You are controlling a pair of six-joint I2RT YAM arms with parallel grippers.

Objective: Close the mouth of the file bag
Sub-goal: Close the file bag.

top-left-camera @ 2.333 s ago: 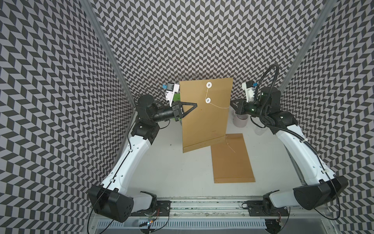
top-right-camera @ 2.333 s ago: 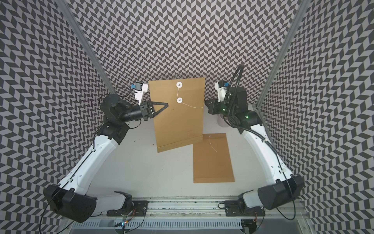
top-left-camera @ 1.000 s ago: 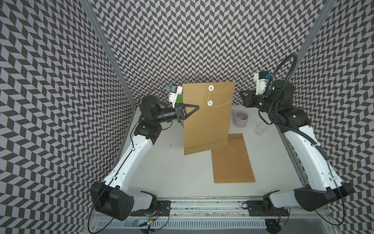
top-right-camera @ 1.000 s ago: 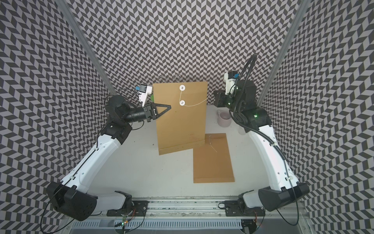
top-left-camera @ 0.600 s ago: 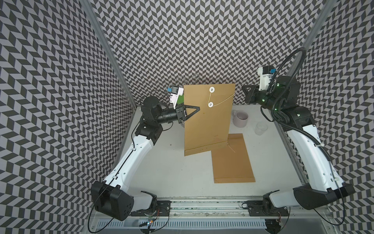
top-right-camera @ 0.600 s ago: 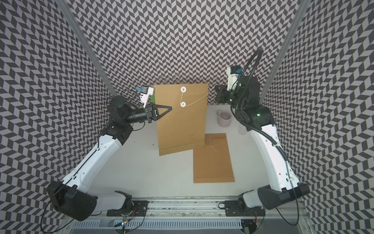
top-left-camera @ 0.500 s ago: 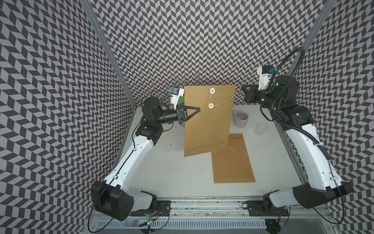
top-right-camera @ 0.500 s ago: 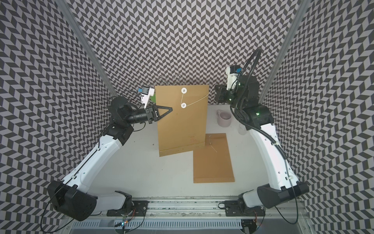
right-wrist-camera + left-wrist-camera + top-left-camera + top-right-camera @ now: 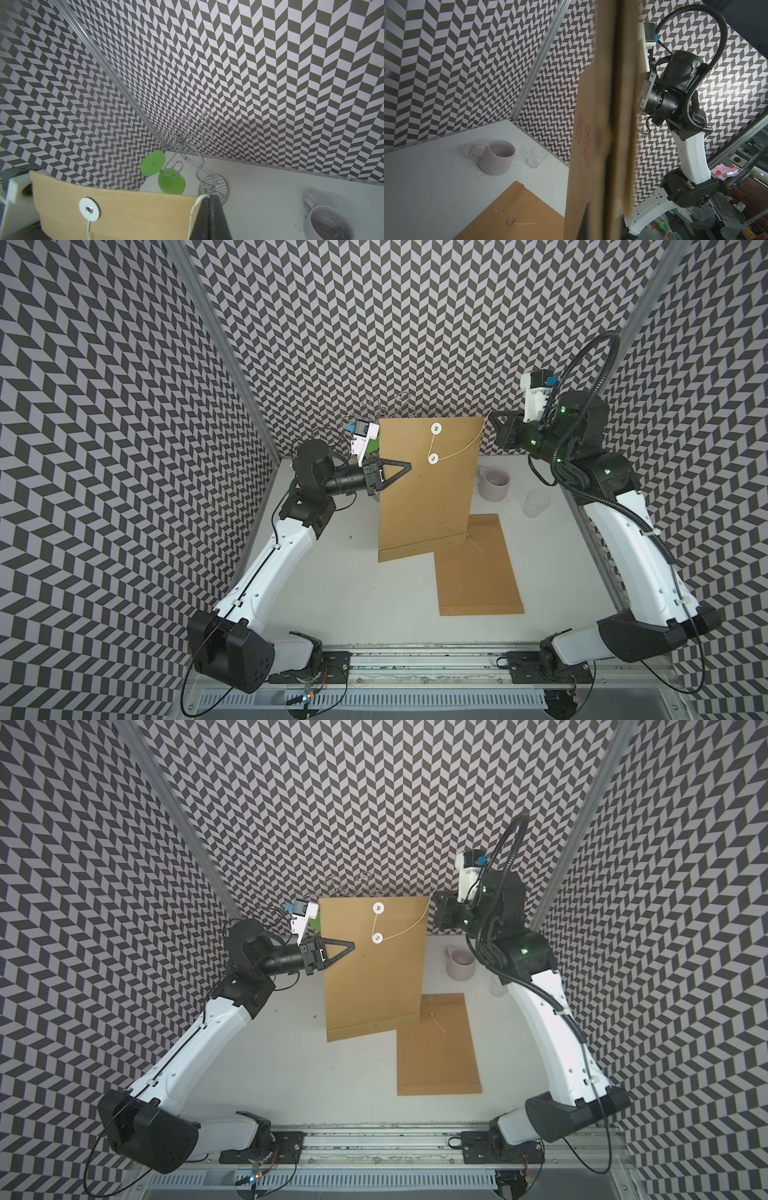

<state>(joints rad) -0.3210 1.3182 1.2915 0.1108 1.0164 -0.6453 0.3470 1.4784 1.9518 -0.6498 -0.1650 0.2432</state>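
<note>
The brown file bag (image 9: 428, 497) (image 9: 374, 977) hangs upright above the table, and my left gripper (image 9: 409, 466) (image 9: 353, 946) is shut on its left edge near the top. In the left wrist view the bag (image 9: 591, 145) fills the middle, edge-on. A white string (image 9: 461, 450) (image 9: 405, 932) runs from the upper button (image 9: 435, 429) down round the lower button (image 9: 433, 457), then up to the bag's top right corner. There my right gripper (image 9: 490, 416) (image 9: 434, 896) (image 9: 208, 197) is shut on the string (image 9: 194, 209).
A second brown file bag (image 9: 478, 572) (image 9: 512, 214) lies flat on the table under the hanging one's right corner. A pale mug (image 9: 494, 483) (image 9: 328, 224) and a clear glass (image 9: 536, 502) stand at the back right. A wire rack (image 9: 187, 145) and a green glass (image 9: 171, 184) stand behind the bag.
My right gripper has risen and drawn back to the right with the string, which now runs in a slack curve to the bag's top right corner. The left arm has carried the bag slightly right.
</note>
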